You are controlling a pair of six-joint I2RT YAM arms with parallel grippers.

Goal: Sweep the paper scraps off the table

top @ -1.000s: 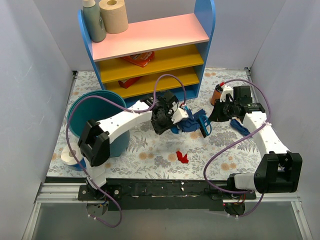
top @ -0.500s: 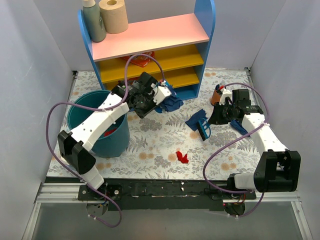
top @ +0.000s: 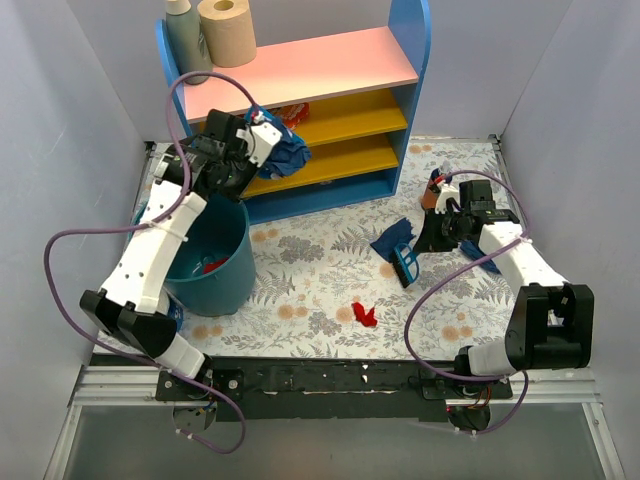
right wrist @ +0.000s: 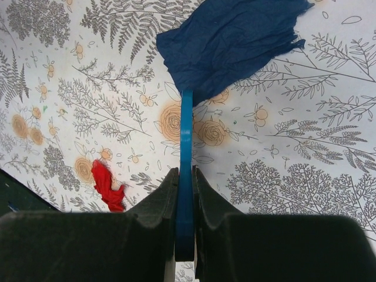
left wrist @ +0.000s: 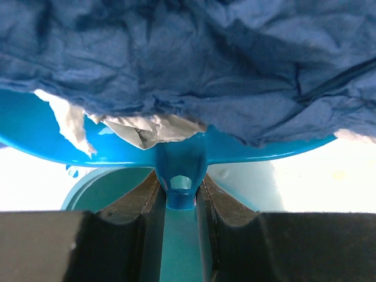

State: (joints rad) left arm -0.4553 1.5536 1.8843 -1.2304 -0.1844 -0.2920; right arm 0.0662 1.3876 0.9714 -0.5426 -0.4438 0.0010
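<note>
**Loaded dustpan raised by the shelf; two scraps lie on the cloth**

The table (top: 330, 275), covered in fern-print cloth, carries a pink, yellow and blue shelf unit (top: 310, 70) at the back. A teal bucket (top: 225, 290) stands at the left.

The left gripper (left wrist: 179, 191) is raised in front of the shelf unit, its fingers clamped on the handle of the blue dustpan (left wrist: 53, 138). The bucket's rim shows below the handle in the wrist view. The right gripper (right wrist: 185, 176) sits low over the table's right side, its fingers pinched on the thin blue back of the brush (top: 405, 262).

A large wad of dark blue paper (left wrist: 194, 64) fills the pan, with a white scrap (left wrist: 150, 129) tucked under it. A dark blue scrap (right wrist: 229, 41) lies flat on the cloth, touching the brush. A red scrap (top: 365, 314) lies apart, nearer the front edge. Small red pieces (top: 212, 266) show inside the bucket.
</note>
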